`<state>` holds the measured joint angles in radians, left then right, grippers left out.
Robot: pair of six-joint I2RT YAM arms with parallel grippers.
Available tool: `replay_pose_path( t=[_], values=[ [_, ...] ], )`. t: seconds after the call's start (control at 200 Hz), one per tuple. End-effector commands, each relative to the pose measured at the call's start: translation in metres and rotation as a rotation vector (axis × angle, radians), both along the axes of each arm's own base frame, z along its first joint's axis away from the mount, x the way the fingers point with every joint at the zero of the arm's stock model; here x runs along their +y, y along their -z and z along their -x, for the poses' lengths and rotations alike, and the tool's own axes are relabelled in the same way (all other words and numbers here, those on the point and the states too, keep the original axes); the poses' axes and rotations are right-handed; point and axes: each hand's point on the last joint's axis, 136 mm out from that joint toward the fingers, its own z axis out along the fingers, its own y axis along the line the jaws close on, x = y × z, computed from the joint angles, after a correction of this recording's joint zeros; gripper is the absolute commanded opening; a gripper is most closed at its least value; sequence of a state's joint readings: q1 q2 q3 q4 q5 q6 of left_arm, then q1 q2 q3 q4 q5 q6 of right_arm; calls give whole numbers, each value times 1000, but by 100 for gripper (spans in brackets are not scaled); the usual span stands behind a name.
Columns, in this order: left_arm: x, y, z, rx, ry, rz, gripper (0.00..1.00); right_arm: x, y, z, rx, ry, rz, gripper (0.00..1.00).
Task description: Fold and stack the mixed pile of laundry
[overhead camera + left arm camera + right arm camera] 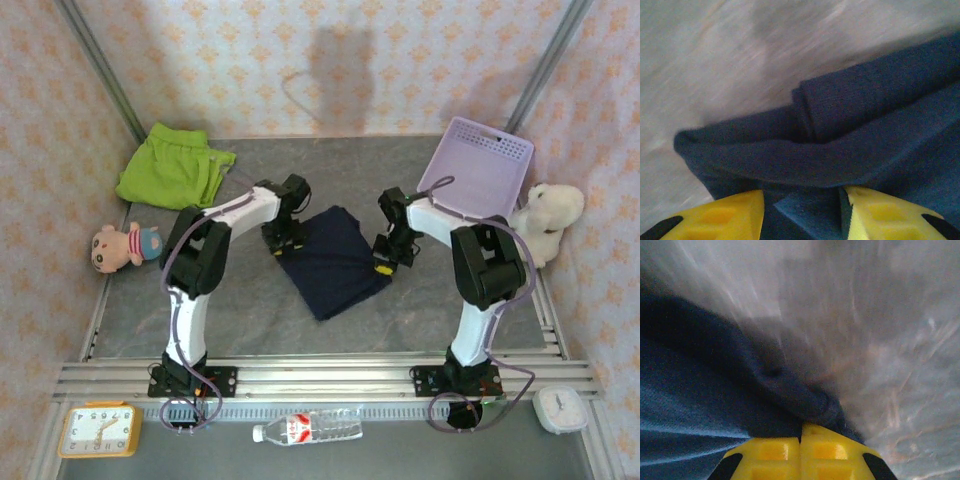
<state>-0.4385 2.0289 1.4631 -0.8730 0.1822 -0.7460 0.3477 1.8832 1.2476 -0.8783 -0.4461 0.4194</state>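
Both grippers at the dark navy garment, one on each side.

Top view: the left gripper (283,243) sits on the left corner of the dark navy garment (335,262) in the middle of the table (250,310), and the right gripper (385,262) is at its right edge; the lime-green garment (170,170) lies at the far left (well apart). Left wrist: yellow fingers (715,217) stand partly apart, opening around a thick navy fold. Right wrist: fingers (775,455) are pressed together, their tips touching the navy edge; whether cloth is caught cannot be told.

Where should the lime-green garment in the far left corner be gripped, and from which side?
Probably at the right edge of the lime-green garment, by the pale drawstring, coming from above on the right. It lies crumpled in the far corner, so that edge faces the open table.
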Motion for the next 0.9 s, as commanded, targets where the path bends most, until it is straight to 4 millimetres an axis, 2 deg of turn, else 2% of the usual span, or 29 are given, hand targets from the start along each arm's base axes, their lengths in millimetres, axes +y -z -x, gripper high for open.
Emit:
replay_pose_path(
  t=[0.0,0.095,0.11,0.2,0.32,0.46,0.475,0.555,0.585,0.61,0.676,0.896],
  values=[
    [35,17,49,114,-75,-121,45,-21,4,-24,-41,-62,130,2],
    [35,13,62,108,-124,-88,52,-17,1,-50,-89,-92,139,6],
    [34,5,61,87,-130,-73,53,-16,0,-53,-96,-97,144,7],
    [35,-11,59,49,-134,-62,58,-11,-14,-75,-142,-120,141,13],
    [29,-43,33,-35,-50,-44,64,-3,-45,-90,-219,-140,99,27],
    [22,-65,-3,-86,89,-78,67,-2,-79,-93,-295,-139,69,53],
    [21,-59,-6,-71,106,-85,67,-2,-83,-93,-304,-138,66,56],
    [8,-53,-20,-65,173,-59,68,-4,-94,-90,-333,-120,53,67],
    [3,-50,-24,-60,190,-42,75,-6,-97,-89,-341,-107,49,69],
    [-1,-47,-27,-55,193,-29,80,-7,-99,-89,-347,-96,46,70],
    [-8,-37,-31,-34,240,-22,85,-11,-101,-87,-357,-66,35,72],
    [-1,-6,-29,24,273,-98,86,-19,-107,-79,-383,4,6,71]
  ],
)
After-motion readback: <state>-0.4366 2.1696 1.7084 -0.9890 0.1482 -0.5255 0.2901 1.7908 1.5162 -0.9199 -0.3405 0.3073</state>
